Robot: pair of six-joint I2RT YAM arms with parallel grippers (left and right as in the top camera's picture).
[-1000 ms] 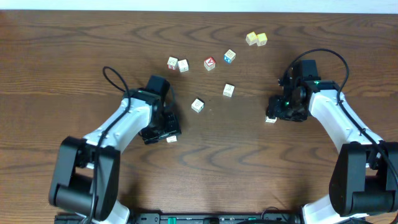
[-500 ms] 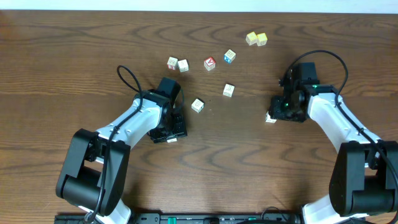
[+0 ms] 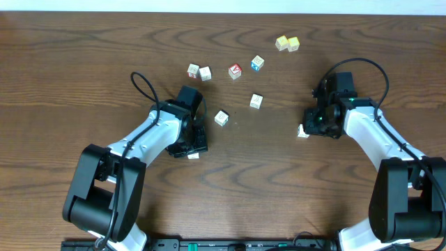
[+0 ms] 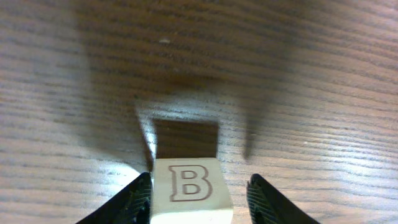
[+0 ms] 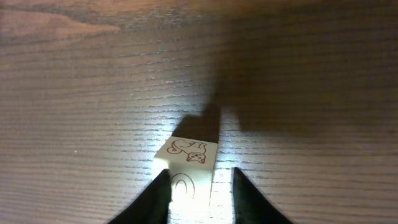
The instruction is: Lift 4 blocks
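A cream block [image 4: 191, 190] with a letter B lies on the table between the fingers of my left gripper [image 4: 200, 182]. The left finger [image 4: 138, 200] touches it and the right finger [image 4: 268, 202] stands off with a gap, so the jaws are open. Overhead, this block [image 3: 193, 155] peeks out below the left gripper [image 3: 191, 148]. My right gripper [image 5: 200, 174] straddles another cream block [image 5: 186, 168] with a red animal drawing. Its left finger [image 5: 158, 199] is against the block and a narrow gap is left on the right. Two more pale blocks [image 3: 221, 118] [image 3: 256, 101] lie mid-table.
At the back stand two pale marked cubes [image 3: 193, 70] [image 3: 205, 73], a red-faced cube [image 3: 235, 70], a blue-faced cube [image 3: 257, 63] and two yellowish cubes [image 3: 281, 43] [image 3: 293, 44]. The right gripper's block [image 3: 303, 131] sits by the right gripper [image 3: 309, 128].
The left arm has shifted right over its block. Both pairs of jaws have narrowed around their blocks. The blocks have not moved.
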